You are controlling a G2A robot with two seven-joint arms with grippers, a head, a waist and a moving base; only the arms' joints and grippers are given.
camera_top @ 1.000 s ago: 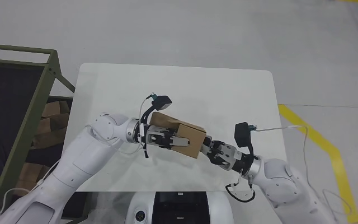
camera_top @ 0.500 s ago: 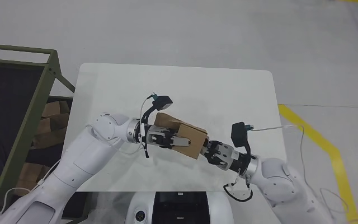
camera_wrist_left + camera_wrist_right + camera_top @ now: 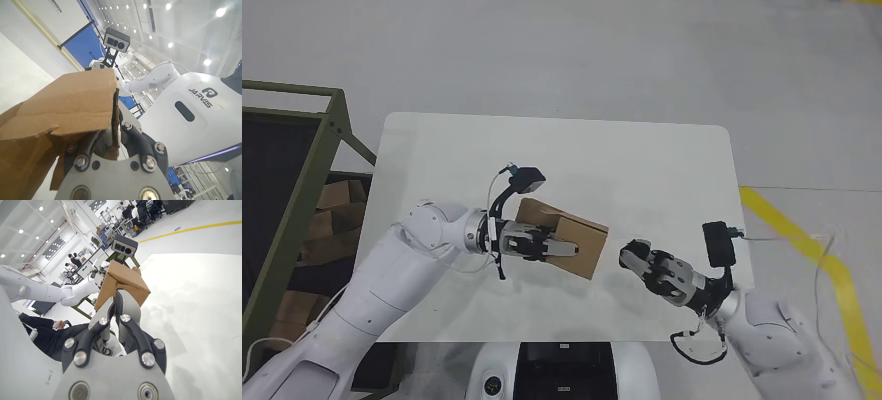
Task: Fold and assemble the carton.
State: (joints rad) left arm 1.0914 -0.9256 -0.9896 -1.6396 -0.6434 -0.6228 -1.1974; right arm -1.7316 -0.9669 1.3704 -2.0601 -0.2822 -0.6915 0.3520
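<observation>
In the top view, the brown carton (image 3: 580, 232) is held over the white counter (image 3: 642, 160) by the left pincer (image 3: 542, 245), which is clenched on the end of the box nearest to it, so the carton stretches away from that pincer toward the other arm. The right pincer (image 3: 632, 256) sits just beyond the carton's far end, near it but apart from it. An olive-green metal frame (image 3: 312, 130) stands well off on the left pincer's outer side, past the counter's edge. In the left wrist view, the left pincer (image 3: 114, 136) is grasping a raw corrugated edge of the carton (image 3: 66, 102), with one finger inside the wall and the other outside; the box body rises straight ahead of it. In the right wrist view, the right pincer (image 3: 115, 300) is clenched on nothing, its two pads pressed together, and the carton (image 3: 124, 281) lies ahead of its tips, above the counter (image 3: 189, 285).
</observation>
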